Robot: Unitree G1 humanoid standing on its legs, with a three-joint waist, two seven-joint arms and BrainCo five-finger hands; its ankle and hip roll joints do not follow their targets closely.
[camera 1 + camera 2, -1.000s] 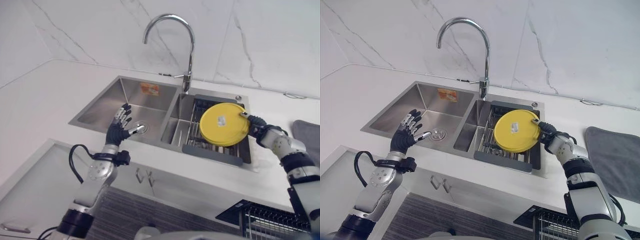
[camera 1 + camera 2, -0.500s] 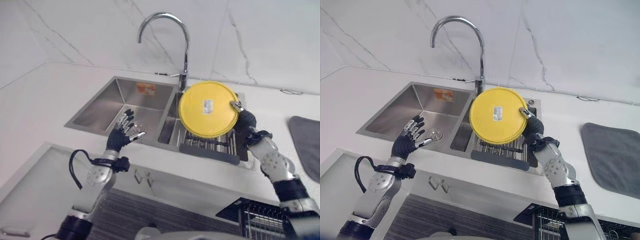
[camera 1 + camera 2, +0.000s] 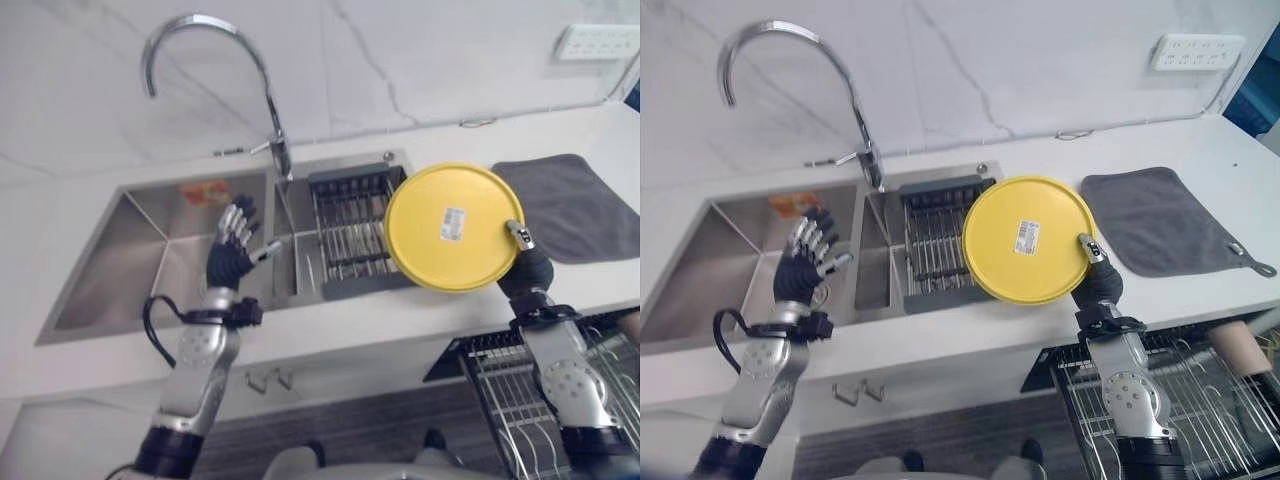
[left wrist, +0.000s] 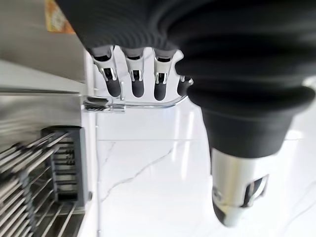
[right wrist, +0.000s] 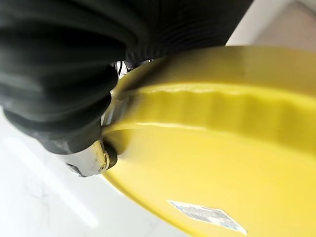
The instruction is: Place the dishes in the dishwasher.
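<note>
My left hand (image 3: 232, 258) hovers left of centre over the steel sink (image 3: 120, 270), fingers spread and straight, holding nothing, the curved tap (image 3: 205, 70) above it at upper left. At centre, a dark wire rack (image 3: 350, 235) sits in the sink's right basin. Right of centre, my right hand (image 3: 1098, 285) pinches the yellow plate (image 3: 1025, 238) by its rim, above the counter edge. A grey mat (image 3: 1160, 218) lies far right.
</note>
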